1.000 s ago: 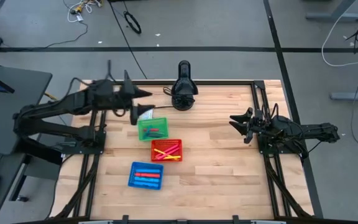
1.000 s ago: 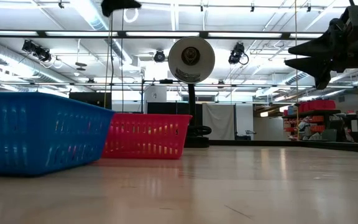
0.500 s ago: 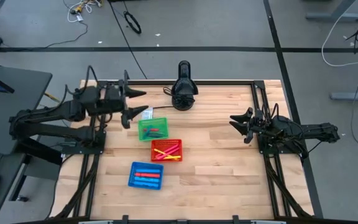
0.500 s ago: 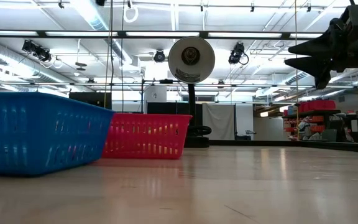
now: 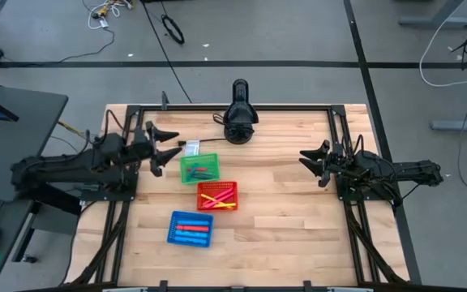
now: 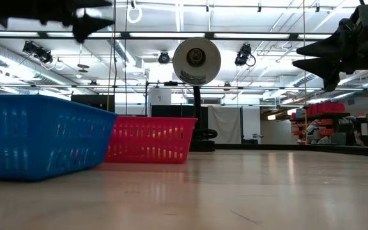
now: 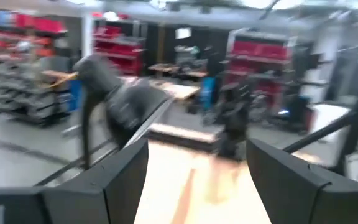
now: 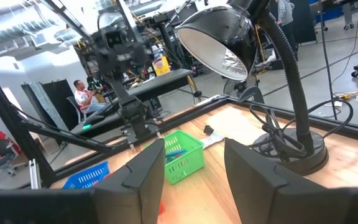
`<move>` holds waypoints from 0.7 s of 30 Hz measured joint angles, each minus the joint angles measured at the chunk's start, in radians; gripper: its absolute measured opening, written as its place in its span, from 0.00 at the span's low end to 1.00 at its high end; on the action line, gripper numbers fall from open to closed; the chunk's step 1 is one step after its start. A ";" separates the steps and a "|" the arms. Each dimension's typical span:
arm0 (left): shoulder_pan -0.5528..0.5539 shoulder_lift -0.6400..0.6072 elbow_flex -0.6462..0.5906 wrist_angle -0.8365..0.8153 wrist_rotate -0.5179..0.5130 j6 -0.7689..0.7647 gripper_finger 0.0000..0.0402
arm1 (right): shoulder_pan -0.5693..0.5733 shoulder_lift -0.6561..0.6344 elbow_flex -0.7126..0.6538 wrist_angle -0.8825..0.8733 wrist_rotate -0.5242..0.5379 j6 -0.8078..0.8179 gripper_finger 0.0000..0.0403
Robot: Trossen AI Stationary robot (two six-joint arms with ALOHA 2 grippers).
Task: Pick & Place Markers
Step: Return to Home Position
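Note:
Three baskets stand in a row left of the table's middle: a green basket (image 5: 199,168), a red basket (image 5: 217,195) and a blue basket (image 5: 190,229). Markers lie inside them: green, blue and red ones (image 5: 200,171) in the green basket, yellow and red ones (image 5: 218,199) in the red, pink and blue ones (image 5: 190,228) in the blue. My left gripper (image 5: 167,150) hangs open and level just left of the green basket, holding nothing. My right gripper (image 5: 314,165) waits open near the table's right edge, also with nothing between its fingers.
A black desk lamp (image 5: 239,122) stands at the middle of the far edge. A small white tag (image 5: 191,148) lies between my left gripper and the green basket. Black frame rails (image 5: 336,130) run along the table's sides. A person (image 8: 82,93) sits far behind the table.
My left gripper has drawn back toward the table's left edge and sunk, leaving the space above the green basket's far corner. It has tipped from slanting down to about level and stayed open. The baskets and markers have not moved.

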 joint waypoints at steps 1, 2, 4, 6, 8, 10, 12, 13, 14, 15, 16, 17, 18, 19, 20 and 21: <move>0.000 -0.026 -0.030 -0.006 -0.029 0.007 0.68 | 0.000 0.000 0.000 0.000 0.000 0.000 0.41; 0.000 -0.051 -0.059 -0.006 -0.059 0.018 0.68 | 0.000 0.000 0.000 0.000 0.000 0.000 0.41; 0.000 -0.105 -0.120 0.010 -0.116 0.036 0.68 | 0.000 0.000 0.000 0.000 0.000 0.000 0.41; 0.000 -0.159 -0.181 0.041 -0.154 0.048 0.68 | 0.000 0.000 0.000 0.000 0.000 0.000 0.41; 0.000 -0.210 -0.241 0.090 -0.164 0.049 0.68 | 0.000 0.000 0.000 0.000 0.000 0.000 0.41; 0.000 -0.249 -0.297 0.134 -0.164 0.049 0.68 | 0.000 0.000 0.000 0.000 0.000 0.000 0.41; 0.000 -0.284 -0.342 0.166 -0.164 0.047 0.68 | 0.000 0.000 0.000 0.000 0.000 0.000 0.41; 0.000 -0.299 -0.356 0.174 -0.164 0.040 0.68 | 0.000 0.000 0.000 0.000 0.000 0.000 0.41; 0.000 -0.311 -0.365 0.179 -0.164 0.027 0.68 | 0.000 0.000 0.000 0.000 0.000 0.000 0.41; 0.000 -0.325 -0.375 0.181 -0.165 0.016 0.68 | 0.000 0.000 0.000 0.000 0.000 0.000 0.41; 0.000 -0.334 -0.382 0.181 -0.164 0.005 0.68 | 0.000 0.000 0.000 0.000 0.000 0.000 0.41; 0.000 -0.342 -0.390 0.185 -0.165 0.004 0.68 | 0.000 0.000 0.000 0.000 0.000 0.000 0.41; 0.000 -0.349 -0.393 0.178 -0.166 0.004 0.68 | 0.000 0.000 0.000 0.000 0.000 0.000 0.41; 0.000 -0.356 -0.393 0.174 -0.168 0.004 0.68 | 0.000 0.000 0.000 0.000 0.000 0.000 0.41; 0.000 -0.361 -0.393 0.174 -0.173 0.004 0.68 | 0.000 0.000 0.000 0.000 0.000 0.000 0.41; 0.000 -0.365 -0.393 0.175 -0.175 0.004 0.68 | 0.000 0.000 0.000 0.000 0.001 0.000 0.41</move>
